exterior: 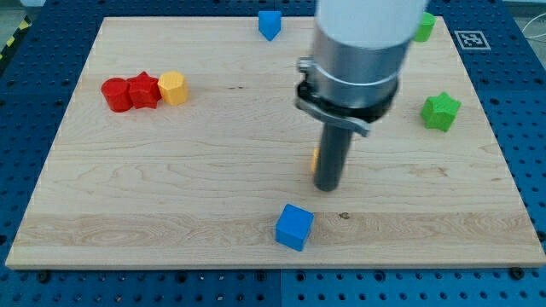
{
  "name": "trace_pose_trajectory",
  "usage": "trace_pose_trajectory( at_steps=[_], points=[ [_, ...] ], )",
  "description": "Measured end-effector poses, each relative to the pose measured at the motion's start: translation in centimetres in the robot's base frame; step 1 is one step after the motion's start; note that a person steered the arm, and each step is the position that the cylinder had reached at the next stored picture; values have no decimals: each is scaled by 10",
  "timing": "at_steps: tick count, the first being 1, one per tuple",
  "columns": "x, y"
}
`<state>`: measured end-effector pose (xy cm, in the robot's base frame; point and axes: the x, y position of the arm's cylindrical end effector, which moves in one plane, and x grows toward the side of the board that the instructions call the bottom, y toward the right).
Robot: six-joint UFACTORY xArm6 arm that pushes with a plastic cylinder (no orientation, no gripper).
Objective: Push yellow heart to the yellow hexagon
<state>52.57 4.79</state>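
Mid-board, the tip [327, 187] hides most of a yellow sliver [315, 157], likely the yellow heart, gripping nothing; yellow hexagon [173, 87] well apart at upper left; push mostly undone.

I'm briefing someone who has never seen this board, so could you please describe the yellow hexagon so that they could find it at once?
Look to the upper left part of the wooden board, where three blocks sit in a tight row. The yellow hexagon is the one at the row's right end, touching a red star with a red cylinder beyond. It is the only yellow block of the three.
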Motion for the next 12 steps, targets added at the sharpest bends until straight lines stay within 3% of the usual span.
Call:
trace_pose_trajectory(
  at_steps=[1,4,7,12],
  points=[
    [-23,-6],
    [-31,83],
    [-50,-15],
    [-96,-8]
  ],
)
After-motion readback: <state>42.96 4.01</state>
